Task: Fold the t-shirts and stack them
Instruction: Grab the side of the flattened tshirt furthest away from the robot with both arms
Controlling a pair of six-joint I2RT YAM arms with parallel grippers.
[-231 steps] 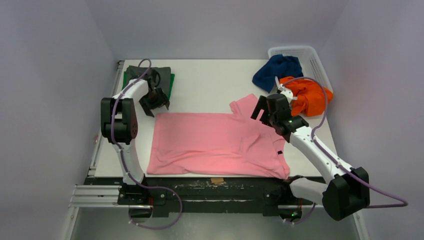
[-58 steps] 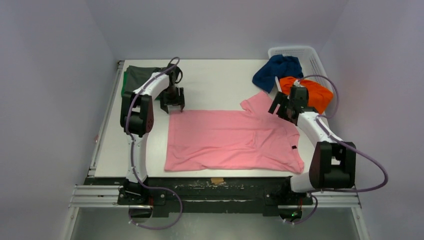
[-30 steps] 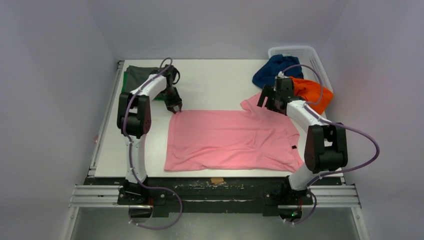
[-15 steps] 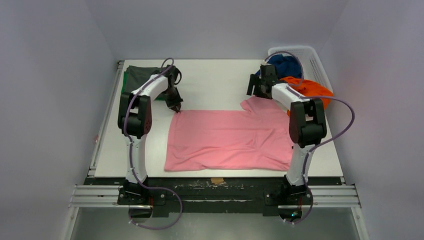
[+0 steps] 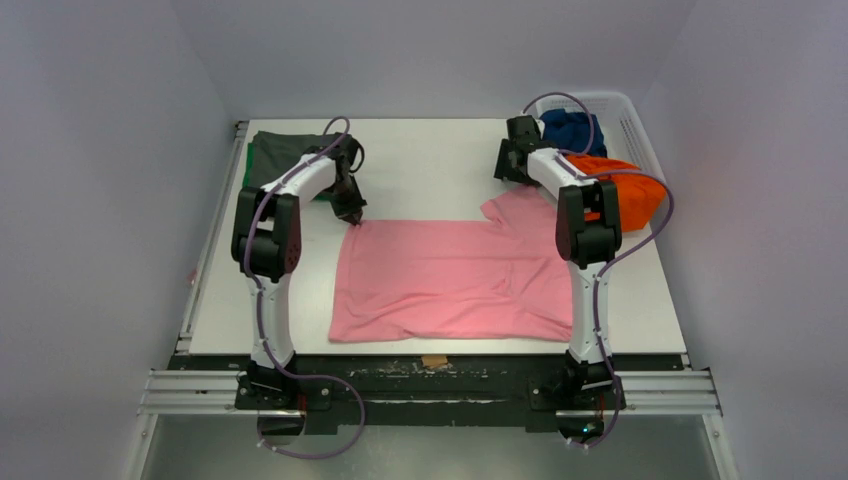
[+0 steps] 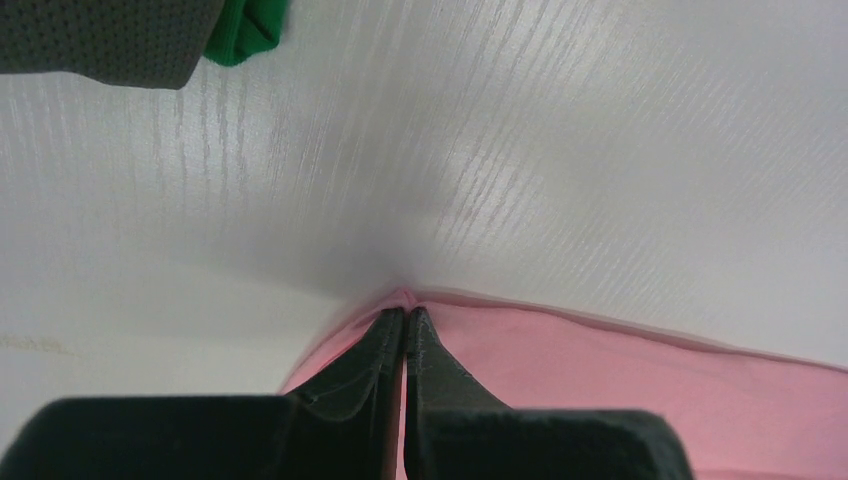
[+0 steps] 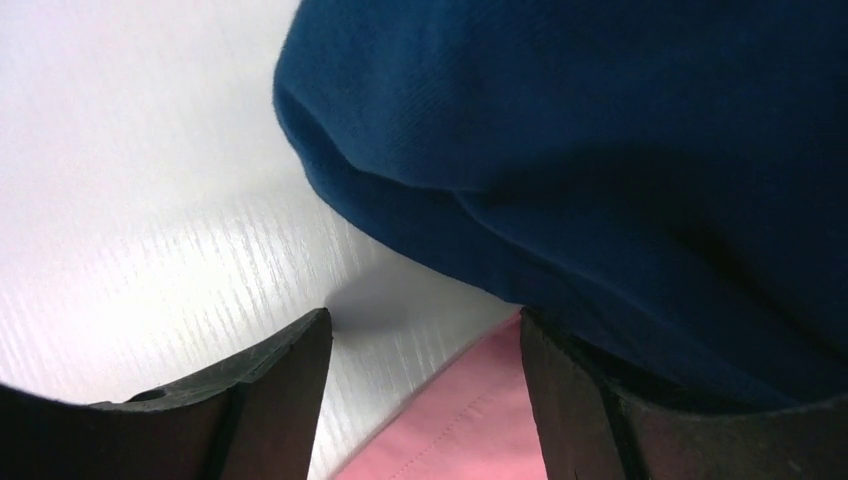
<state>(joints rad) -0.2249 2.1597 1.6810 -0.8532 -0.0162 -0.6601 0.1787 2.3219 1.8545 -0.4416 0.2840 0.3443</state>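
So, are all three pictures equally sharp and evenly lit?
No: top external is crisp and even; left wrist shows streaky glare on the table, its fingers blurred; right wrist has the navy t-shirt dark and soft, table washed out.

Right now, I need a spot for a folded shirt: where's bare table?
Far strip between the dark grey shirt and the right gripper; also left of the pink shirt. Crowded: basket corner, navy shirt and orange shirt.

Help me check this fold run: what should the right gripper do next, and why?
Probably lower the right gripper and close on the edge of the pink t-shirt between its open fingers, clear of the navy t-shirt. The left gripper is shut on the shirt's other far corner.
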